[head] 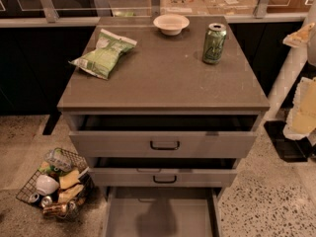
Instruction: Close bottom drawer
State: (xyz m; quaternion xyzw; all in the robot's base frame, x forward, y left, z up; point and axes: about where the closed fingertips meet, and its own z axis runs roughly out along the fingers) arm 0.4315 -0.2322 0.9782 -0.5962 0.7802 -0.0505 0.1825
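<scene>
The bottom drawer (160, 214) is the lowest of three grey drawers and is pulled far out. Its plain grey tray is open to view, and its front and handle are cut off by the lower edge of the view. The middle drawer (164, 177) and the top drawer (164, 144) each stand a little way out, and each has a black bar handle. My gripper is partly in view. Only cream-white parts of it show at the right edge, beside the cabinet and apart from the drawers.
On the cabinet top (163, 78) lie a green chip bag (102, 54), a white bowl (171, 23) and a green can (215, 43). A wire basket (54, 184) of cans and trash stands on the floor to the left of the drawers. A dark counter runs behind.
</scene>
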